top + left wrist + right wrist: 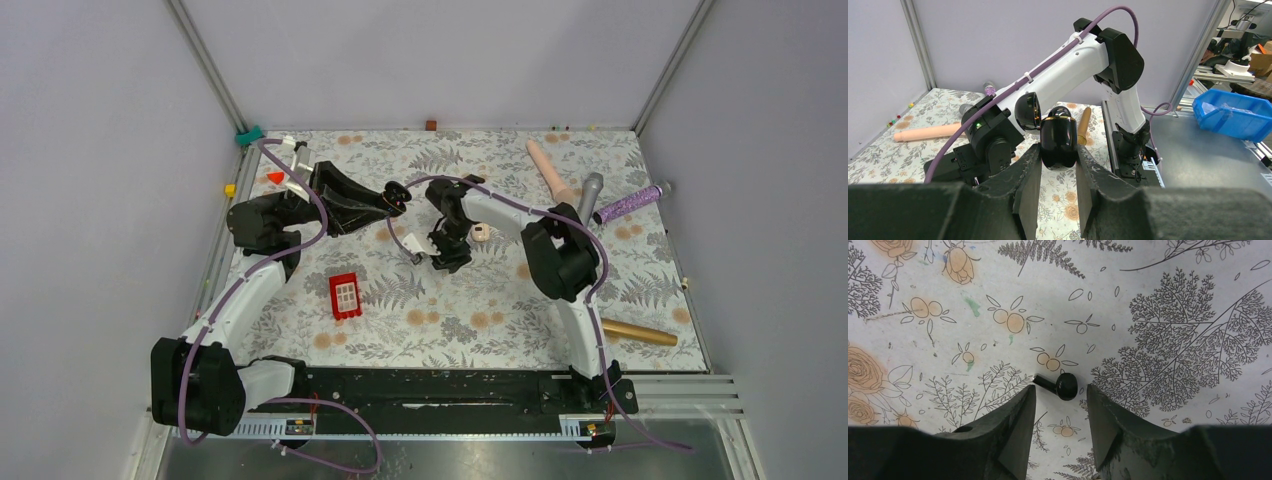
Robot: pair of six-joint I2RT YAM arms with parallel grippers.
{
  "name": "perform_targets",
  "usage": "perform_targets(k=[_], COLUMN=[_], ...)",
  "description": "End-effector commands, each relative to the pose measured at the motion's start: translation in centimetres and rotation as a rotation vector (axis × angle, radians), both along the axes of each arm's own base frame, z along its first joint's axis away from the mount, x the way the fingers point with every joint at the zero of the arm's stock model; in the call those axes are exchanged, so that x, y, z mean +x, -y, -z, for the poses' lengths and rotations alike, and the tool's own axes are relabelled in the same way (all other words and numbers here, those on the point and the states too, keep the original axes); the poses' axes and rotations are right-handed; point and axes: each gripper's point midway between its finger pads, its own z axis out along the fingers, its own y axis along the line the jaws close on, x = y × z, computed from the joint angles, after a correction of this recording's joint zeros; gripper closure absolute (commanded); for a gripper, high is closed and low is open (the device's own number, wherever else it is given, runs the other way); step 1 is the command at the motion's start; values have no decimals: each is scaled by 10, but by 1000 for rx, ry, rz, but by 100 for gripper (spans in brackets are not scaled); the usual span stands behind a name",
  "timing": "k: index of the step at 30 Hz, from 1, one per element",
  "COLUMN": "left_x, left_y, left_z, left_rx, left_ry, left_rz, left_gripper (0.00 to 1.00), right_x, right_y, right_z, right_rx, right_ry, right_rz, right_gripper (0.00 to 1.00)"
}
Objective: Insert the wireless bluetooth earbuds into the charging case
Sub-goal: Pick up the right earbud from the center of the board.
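Note:
In the left wrist view a glossy black charging case (1058,141) stands upright between the fingers of my left gripper (1059,152), which is shut on its sides. Its rounded lid (1028,111) is flipped open to the left. From above, the case (396,197) is held over the cloth at mid-table. One tiny black earbud (1064,385) lies on the floral cloth, stem pointing left. My right gripper (1061,390) hovers over it, open, with the bulb just ahead of the gap between its tips and nothing gripped. From above, the right gripper (447,255) points down and hides the earbud.
A red block (345,296) lies on the cloth in front of the left arm. A pink cylinder (551,170), a grey rod (590,195) and a purple glitter tube (632,205) lie at the back right. A gold tube (638,332) rests front right, a small beige disc (480,232) beside the right gripper.

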Motion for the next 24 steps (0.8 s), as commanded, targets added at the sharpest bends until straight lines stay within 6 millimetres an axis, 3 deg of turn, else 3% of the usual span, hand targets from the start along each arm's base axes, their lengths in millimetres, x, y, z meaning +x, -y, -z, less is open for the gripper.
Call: perform_targets(k=[1,9,18,24], left_x=[0,0,0,0], left_y=[-2,-2,-2,-2], left_z=[-9,-8,-8,-8], left_rx=[-19,-18,-17,-17], left_ry=[67,69,72,74], left_rz=[-19,-20,-20,-20], left_gripper=[100,100,100,100], right_x=[-4,-1,3,4], right_y=[-10,-10,-4,-1], right_z=[-8,-5,-1,-1], right_rx=[7,-28,-93,-128], right_ry=[-12,-13,-19,-35], right_rz=[0,18,50,72], right_gripper=[51,59,56,61])
